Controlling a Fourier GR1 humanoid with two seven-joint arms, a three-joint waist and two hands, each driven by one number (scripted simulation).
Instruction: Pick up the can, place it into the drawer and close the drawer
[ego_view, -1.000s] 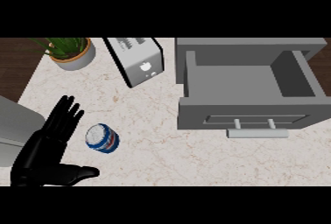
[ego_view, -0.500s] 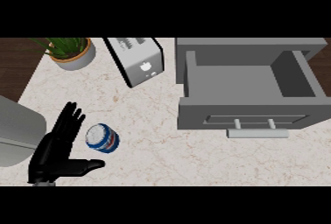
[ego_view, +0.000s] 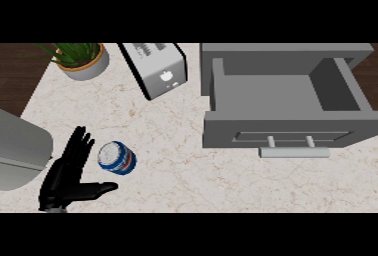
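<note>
On counter: one can (ego_view: 117, 158), one drawer (ego_view: 284, 107), one hand (ego_view: 68, 175)

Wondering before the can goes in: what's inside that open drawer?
Nothing visible: the drawer shows only its bare grey floor. Its rear end runs under the cabinet top, so that part is hidden.

The left robot hand (ego_view: 68, 176) is matte black all over, with long, slender, segmented fingers (ego_view: 80, 145), a thicker thumb (ego_view: 100, 188) and a narrow palm. Near the left edge of the tabletop (ego_view: 192, 165), a smooth, rounded grey casing (ego_view: 18, 150) carries a darker seam.
</note>
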